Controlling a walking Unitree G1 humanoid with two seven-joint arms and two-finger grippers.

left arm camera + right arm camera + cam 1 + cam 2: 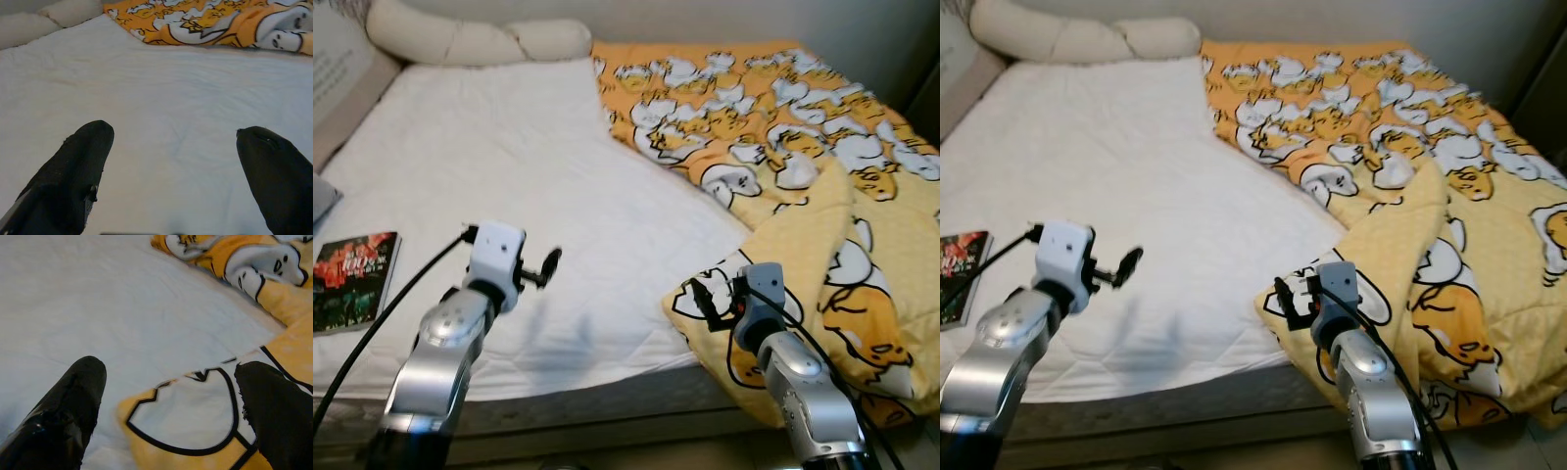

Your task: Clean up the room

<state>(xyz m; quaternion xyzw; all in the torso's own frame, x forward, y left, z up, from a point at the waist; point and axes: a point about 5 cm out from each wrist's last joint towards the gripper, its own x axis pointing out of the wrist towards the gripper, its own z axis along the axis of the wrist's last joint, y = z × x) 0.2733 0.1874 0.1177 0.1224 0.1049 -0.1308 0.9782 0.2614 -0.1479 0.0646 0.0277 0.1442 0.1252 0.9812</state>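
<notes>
Lining up right hand (713, 294), fingers spread, empty, over the blanket (822, 196) corner at the bed's (509, 176) near right. Close on the folded edge, not the sheet. Left hand (548, 264) released, above bare sheet.

White-sheeted bed (509, 176), yellow patterned blanket (783, 137) over its right side, book (352, 281), pillows (470, 39)
</notes>
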